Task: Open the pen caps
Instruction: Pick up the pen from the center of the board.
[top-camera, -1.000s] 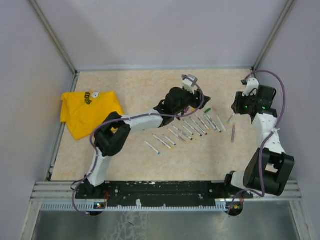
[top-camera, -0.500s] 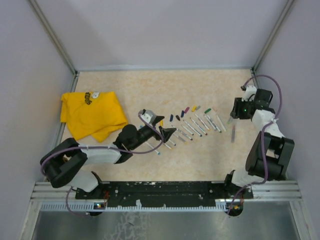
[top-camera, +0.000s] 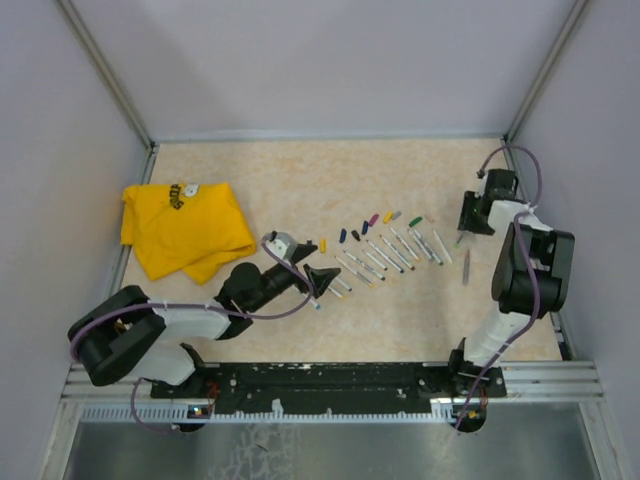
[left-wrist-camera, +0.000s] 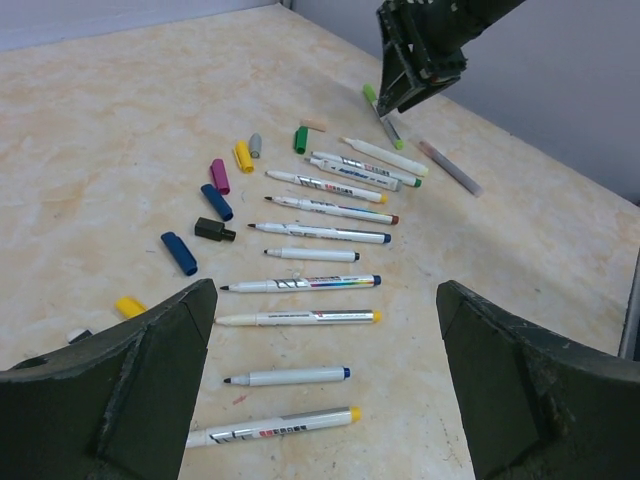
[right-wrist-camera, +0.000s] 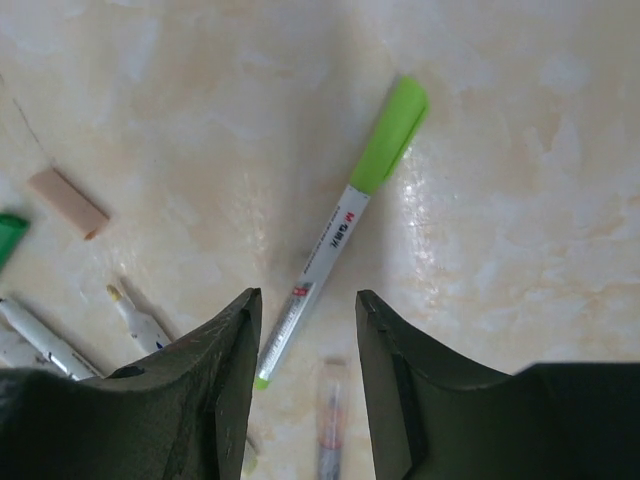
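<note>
While over the table, park left gripper, wide and empty. Lower right gripper, narrow and empty, to the pen below. Skip loose pen caps nearby; pinch the green-capped pen at its middle: likely light, stiff, slippery.

**Middle's crowded, back is roomy**

The pens and pen caps pack the centre, thin gaps only. A yellow cloth takes the left. The right gripper hangs over the row's right end, wall close by. Plenty of bare table behind the caps.
</note>
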